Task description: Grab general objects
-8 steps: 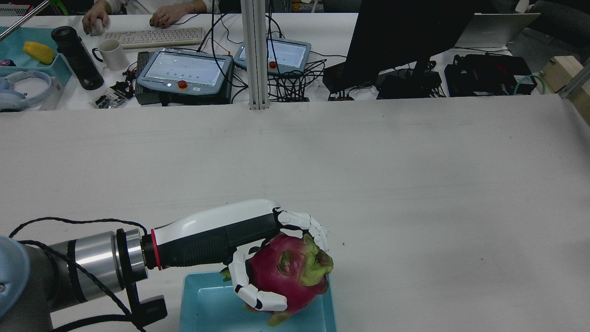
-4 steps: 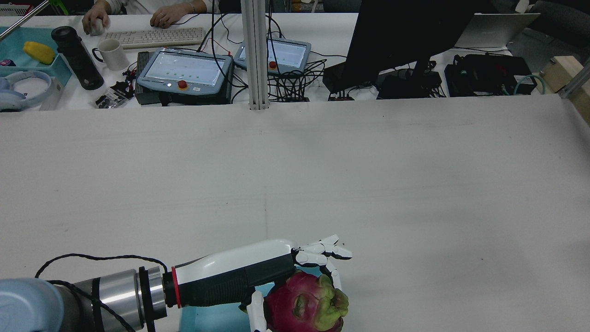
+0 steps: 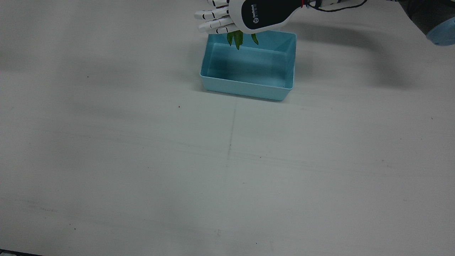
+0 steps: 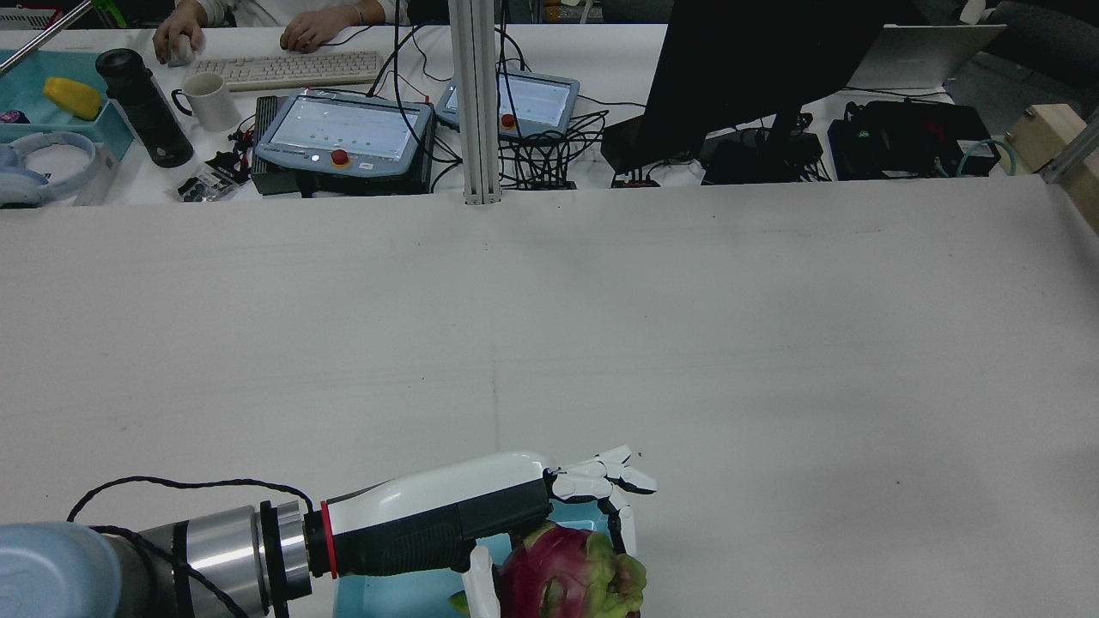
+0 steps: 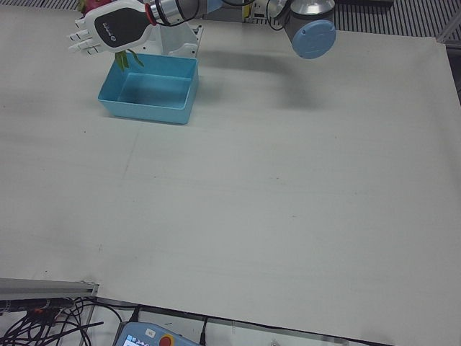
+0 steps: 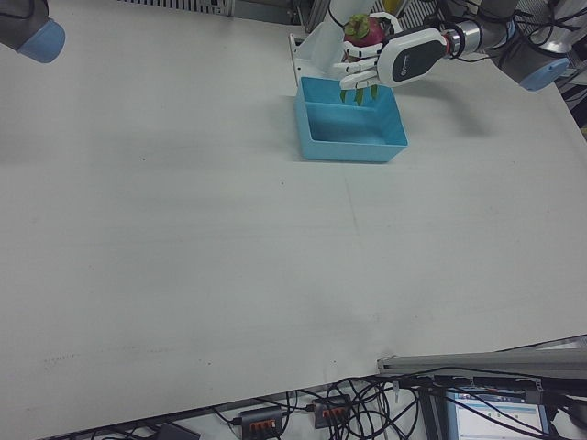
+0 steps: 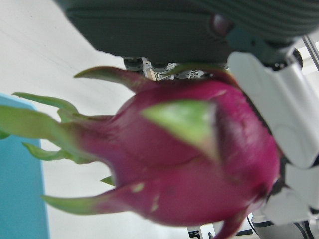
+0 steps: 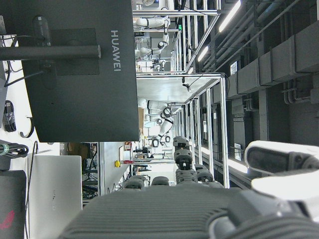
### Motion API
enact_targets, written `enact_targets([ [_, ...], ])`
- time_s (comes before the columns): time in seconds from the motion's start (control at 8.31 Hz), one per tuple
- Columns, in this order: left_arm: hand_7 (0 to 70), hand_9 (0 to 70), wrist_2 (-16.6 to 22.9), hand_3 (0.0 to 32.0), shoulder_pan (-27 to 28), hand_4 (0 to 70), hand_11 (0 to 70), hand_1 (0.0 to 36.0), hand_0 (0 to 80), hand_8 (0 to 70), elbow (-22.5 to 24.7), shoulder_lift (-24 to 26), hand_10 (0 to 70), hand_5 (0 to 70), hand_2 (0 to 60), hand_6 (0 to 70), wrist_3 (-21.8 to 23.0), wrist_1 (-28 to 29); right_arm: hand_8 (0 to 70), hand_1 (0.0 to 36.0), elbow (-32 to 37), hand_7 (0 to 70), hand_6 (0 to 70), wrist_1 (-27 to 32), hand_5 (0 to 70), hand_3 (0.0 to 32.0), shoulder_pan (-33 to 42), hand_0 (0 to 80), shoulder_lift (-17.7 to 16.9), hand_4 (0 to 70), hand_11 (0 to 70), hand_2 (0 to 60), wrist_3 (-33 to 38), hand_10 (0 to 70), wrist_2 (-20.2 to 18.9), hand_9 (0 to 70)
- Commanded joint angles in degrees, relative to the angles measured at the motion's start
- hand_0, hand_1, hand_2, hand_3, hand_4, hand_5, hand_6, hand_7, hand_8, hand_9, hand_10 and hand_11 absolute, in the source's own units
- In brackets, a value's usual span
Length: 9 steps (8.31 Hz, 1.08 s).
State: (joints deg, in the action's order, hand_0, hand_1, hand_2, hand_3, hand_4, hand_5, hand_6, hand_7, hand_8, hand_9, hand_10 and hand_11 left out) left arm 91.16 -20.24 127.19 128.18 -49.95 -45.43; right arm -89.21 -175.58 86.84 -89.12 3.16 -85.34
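A magenta dragon fruit (image 4: 567,579) with green scales sits under the palm of my left hand (image 4: 464,515), over the near end of the light-blue bin (image 3: 245,87). The thumb and one finger lie against the fruit; the other fingers (image 3: 213,16) stick out straight. In the front view only the fruit's green tips (image 3: 237,37) show below the hand (image 3: 256,14). The left hand view is filled by the fruit (image 7: 189,164) against the palm. The right-front view shows the fruit (image 6: 364,30) behind the hand (image 6: 404,55). The right hand view shows its own body (image 8: 189,209), a monitor, a laptop and the lab.
The bin (image 5: 148,112) stands near the robot's edge of the table (image 3: 227,160), before the left arm's pedestal. The right arm's blue elbow (image 6: 27,37) hangs at the far side. Behind the table are teach pendants (image 4: 343,133) and a monitor (image 4: 755,69).
The left hand has moved down and toward the robot's edge with the fruit. Its wrapped fingers have straightened out; the thumb and one finger stay on the fruit.
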Motion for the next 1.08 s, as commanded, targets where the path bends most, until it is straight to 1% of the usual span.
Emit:
enact_targets([
  [0.0, 17.3, 2.0, 0.33, 0.0, 0.11, 3.9, 8.3, 23.2, 56.8, 0.0, -0.02, -0.04, 3.9, 43.3, 10.7, 0.9, -0.06, 0.00, 0.0, 0.0, 0.00, 0.0, 0.0, 0.07, 0.0, 0.0, 0.00, 0.0, 0.00, 0.0, 0.0, 0.0, 0.00, 0.0, 0.00, 0.0],
  [0.12, 17.5, 2.1, 0.51, 0.0, 0.11, 2.2, 8.6, 22.9, 56.7, 0.0, -0.02, 0.05, 4.0, 39.5, 8.5, 0.2, -0.23, 0.00, 0.0, 0.0, 0.00, 0.0, 0.0, -0.02, 0.0, 0.0, 0.00, 0.0, 0.00, 0.0, 0.0, 0.0, 0.00, 0.0, 0.00, 0.0],
  [0.24, 17.6, 2.1, 0.51, 0.0, 0.11, 1.9, 8.9, 23.3, 56.9, 0.0, -0.02, -0.04, 4.2, 37.8, 10.0, 0.0, -0.24, 0.00, 0.0, 0.0, 0.00, 0.0, 0.0, 0.07, 0.0, 0.0, 0.00, 0.0, 0.00, 0.0, 0.0, 0.0, 0.00, 0.0, 0.00, 0.0],
  [0.36, 17.8, 2.1, 0.42, 0.0, -0.24, 2.3, 9.2, 24.2, 56.8, 0.0, -0.10, -0.04, 4.4, 39.5, 13.3, 0.3, -0.24, -0.09, 0.0, 0.0, 0.00, 0.0, 0.0, 0.07, 0.0, 0.0, 0.00, 0.0, 0.00, 0.0, 0.0, 0.0, 0.00, 0.0, 0.00, 0.0],
  [0.48, 28.0, 4.6, -0.27, 0.0, -0.68, 8.4, 22.7, 31.8, 53.9, 1.4, -0.10, 0.05, 13.6, 62.3, 59.2, 7.4, -0.15, -0.09, 0.0, 0.0, 0.00, 0.0, 0.0, -0.02, 0.0, 0.0, 0.00, 0.0, 0.00, 0.0, 0.0, 0.0, 0.00, 0.0, 0.00, 0.0],
  [0.6, 41.3, 13.4, -0.28, 0.0, -1.12, 9.1, 39.4, 27.5, 52.1, 7.2, -0.02, 0.74, 25.4, 70.0, 54.7, 15.1, 0.03, -0.09, 0.0, 0.0, 0.00, 0.0, 0.0, 0.07, 0.0, 0.0, 0.00, 0.0, 0.00, 0.0, 0.0, 0.0, 0.00, 0.0, 0.00, 0.0],
  [0.72, 51.0, 21.9, -0.28, 0.0, -2.77, 9.4, 49.3, 23.3, 52.4, 12.6, 0.07, 0.84, 33.2, 70.0, 40.8, 21.0, 0.64, -0.09, 0.0, 0.0, 0.00, 0.0, 0.0, 0.07, 0.0, 0.0, 0.00, 0.0, 0.00, 0.0, 0.0, 0.0, 0.00, 0.0, 0.00, 0.0],
  [0.84, 57.0, 28.7, -0.28, 0.0, -5.14, 10.5, 50.8, 24.5, 52.4, 17.3, -0.28, 0.84, 34.4, 70.0, 48.0, 25.7, 0.82, -0.18, 0.0, 0.0, 0.00, 0.0, 0.0, -0.02, 0.0, 0.0, 0.00, 0.0, 0.00, 0.0, 0.0, 0.0, 0.00, 0.0, 0.00, 0.0],
  [0.96, 61.7, 34.1, -0.37, 0.0, -7.34, 11.5, 57.4, 30.0, 50.3, 21.1, -0.54, 0.67, 39.5, 70.0, 60.0, 29.5, 0.91, -0.09, 0.0, 0.0, 0.00, 0.0, 0.0, 0.07, 0.0, 0.0, 0.00, 0.0, 0.00, 0.0, 0.0, 0.0, 0.00, 0.0, 0.00, 0.0],
])
